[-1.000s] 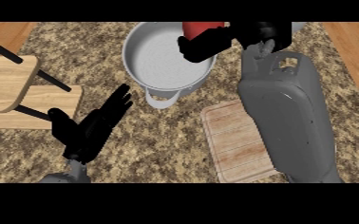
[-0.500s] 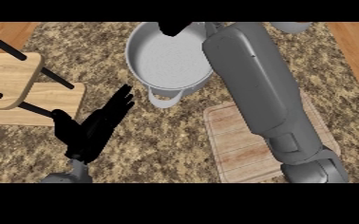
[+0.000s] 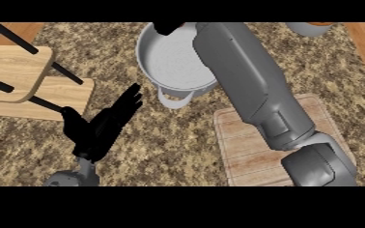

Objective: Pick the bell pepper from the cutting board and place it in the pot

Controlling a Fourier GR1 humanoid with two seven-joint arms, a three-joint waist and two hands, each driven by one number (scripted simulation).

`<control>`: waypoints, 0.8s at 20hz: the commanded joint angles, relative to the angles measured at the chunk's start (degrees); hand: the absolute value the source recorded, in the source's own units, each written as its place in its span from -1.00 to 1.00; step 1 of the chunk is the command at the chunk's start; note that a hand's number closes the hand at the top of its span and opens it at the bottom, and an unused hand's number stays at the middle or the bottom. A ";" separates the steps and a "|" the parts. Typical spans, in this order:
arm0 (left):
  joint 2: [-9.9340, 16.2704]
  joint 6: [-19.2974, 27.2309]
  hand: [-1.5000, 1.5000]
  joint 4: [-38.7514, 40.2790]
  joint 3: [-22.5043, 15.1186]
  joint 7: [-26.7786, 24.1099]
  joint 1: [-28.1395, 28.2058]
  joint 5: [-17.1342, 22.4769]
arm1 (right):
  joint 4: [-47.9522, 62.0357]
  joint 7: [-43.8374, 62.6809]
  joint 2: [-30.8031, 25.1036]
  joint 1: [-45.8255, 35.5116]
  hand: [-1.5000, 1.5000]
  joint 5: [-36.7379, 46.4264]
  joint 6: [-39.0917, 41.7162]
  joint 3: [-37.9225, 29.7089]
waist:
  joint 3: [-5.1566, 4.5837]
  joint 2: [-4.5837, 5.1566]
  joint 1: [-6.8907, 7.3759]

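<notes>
Tabletop (image 3: 178,140): speckled stone pattern in brown, tan and cream, filling most of the head view; a strip of plain wood shows at the upper corners.

Pot (image 3: 171,60): round, pale grey metal, matt inside, with a loop handle on its near rim. It stands beyond and to the right of the left robot hand, apart from it.

Cutting board (image 3: 246,149): light wooden planks with rounded corners and a raised edge, lying flat well to the right of the left robot hand; the right forearm crosses above it.

Left robot hand (image 3: 103,125): black, fingers straight and spread, holding nothing, resting low at the left of the view.

Right robot hand (image 3: 167,27): black, only a small part showing at the pot's far rim, just past the end of the smooth grey right forearm (image 3: 249,87). Whether its fingers are curled or straight cannot be told.

Bell pepper: not identifiable; a thin reddish sliver beside the right robot hand at the pot's far rim may belong to it, too little to tell.

Wooden stool (image 3: 28,77): pale wood with black rods, beyond and left of the left robot hand.

Grey vessel (image 3: 310,28): partly cut off at upper right.
</notes>
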 commanded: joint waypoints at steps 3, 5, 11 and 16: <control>-1.55 -0.52 0.00 0.79 -1.93 -1.04 -1.32 -0.77 | 10.07 -2.48 0.03 -4.01 1.00 -5.89 -4.97 1.29 | -0.07 0.56 2.90; -0.78 -0.37 0.00 2.53 0.05 0.96 -4.84 0.08 | 12.98 -5.69 0.03 -3.88 1.00 -5.38 -3.69 1.45 | -0.04 0.70 1.57; -1.14 -0.55 0.00 0.21 -1.93 1.32 -2.98 -0.67 | 12.70 -10.89 0.04 0.90 -1.00 -17.70 -8.99 -7.08 | 0.15 1.16 4.02; -1.92 -1.06 0.00 2.16 -2.31 0.46 -4.76 -0.83 | 14.17 -17.11 0.04 0.11 -1.00 -24.13 -10.18 -9.15 | 0.08 1.34 4.75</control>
